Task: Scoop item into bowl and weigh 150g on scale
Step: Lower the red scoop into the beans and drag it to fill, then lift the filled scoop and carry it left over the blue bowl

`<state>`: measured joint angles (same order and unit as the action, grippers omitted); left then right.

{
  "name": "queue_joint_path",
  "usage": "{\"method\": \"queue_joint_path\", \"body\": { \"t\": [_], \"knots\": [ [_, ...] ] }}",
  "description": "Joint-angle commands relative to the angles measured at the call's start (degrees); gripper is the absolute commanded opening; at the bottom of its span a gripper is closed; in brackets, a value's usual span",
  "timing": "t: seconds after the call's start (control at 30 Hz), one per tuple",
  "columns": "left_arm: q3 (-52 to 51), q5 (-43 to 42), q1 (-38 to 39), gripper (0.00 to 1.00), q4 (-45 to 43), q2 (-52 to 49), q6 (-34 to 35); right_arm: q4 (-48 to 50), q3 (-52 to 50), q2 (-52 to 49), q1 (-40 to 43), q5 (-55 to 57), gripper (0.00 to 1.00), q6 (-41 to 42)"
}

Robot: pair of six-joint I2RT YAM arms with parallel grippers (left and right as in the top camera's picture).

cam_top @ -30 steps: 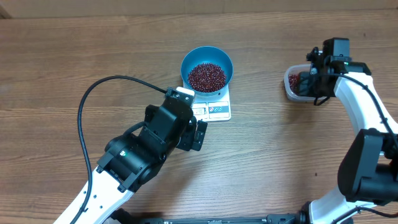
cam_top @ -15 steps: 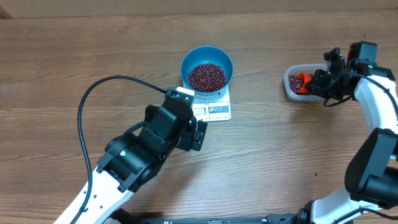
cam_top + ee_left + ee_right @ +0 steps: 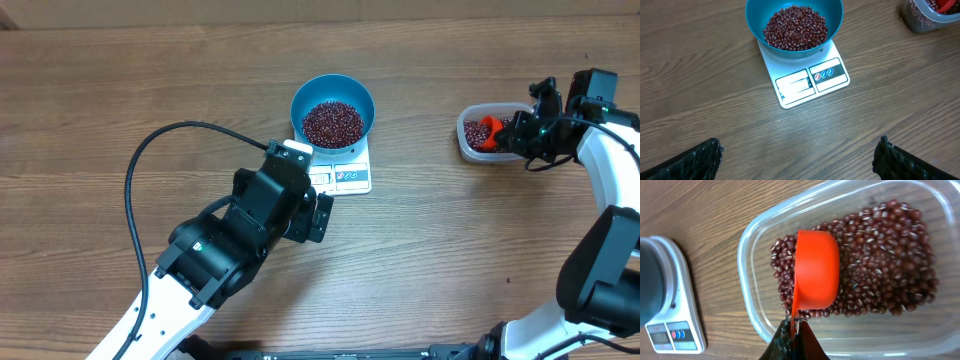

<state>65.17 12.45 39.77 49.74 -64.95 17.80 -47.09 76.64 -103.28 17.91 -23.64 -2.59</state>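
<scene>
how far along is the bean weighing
Done: the bowl sits on the scale with beans heaped in it. In hand: the right gripper is shut on the orange scoop, its cup in the clear tub of beans; the left gripper hangs open, empty. Left: checking the weight; the display is unreadable, so more scoops may be needed.

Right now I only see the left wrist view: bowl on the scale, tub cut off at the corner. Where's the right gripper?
Observer: The right gripper is at the tub, shut on the scoop by its handle.
Operator: Is the scoop loaded?
Observer: Can't tell. It's turned on its side over the beans, so its inside is hidden.
Operator: Any beans left in there?
Observer: Yes, they cover most of the tub's floor.
</scene>
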Motion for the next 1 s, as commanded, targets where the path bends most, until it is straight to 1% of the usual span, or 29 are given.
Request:
{"method": "queue_joint_path", "body": {
  "t": [0.0,0.13,0.37,0.53,0.63,0.97],
  "knots": [
    [-0.09,-0.28,-0.02,1.00,-0.24,-0.31,-1.07,0.50,0.35,4.76,0.26,4.15,0.04,4.11],
    [-0.09,-0.28,-0.02,0.99,-0.24,-0.31,-1.07,-0.17,0.35,7.93,0.13,7.39,0.04,4.31],
    [-0.09,-0.28,-0.02,1.00,-0.24,-0.31,-1.07,-1.42,0.35,9.75,0.15,7.28,0.04,4.28],
    [-0.09,-0.28,-0.02,1.00,-0.24,-0.31,-1.07,-1.68,0.35,9.75,0.15,4.61,0.04,4.02],
    [-0.09,-0.28,-0.02,0.99,-0.24,-0.31,-1.07,-1.62,0.35,9.75,0.15,1.33,0.04,3.15],
    [-0.09,-0.28,-0.02,1.00,-0.24,-0.31,-1.07,-1.57,0.35,9.75,0.15,-14.93,0.04,-6.10]
  ]
}}
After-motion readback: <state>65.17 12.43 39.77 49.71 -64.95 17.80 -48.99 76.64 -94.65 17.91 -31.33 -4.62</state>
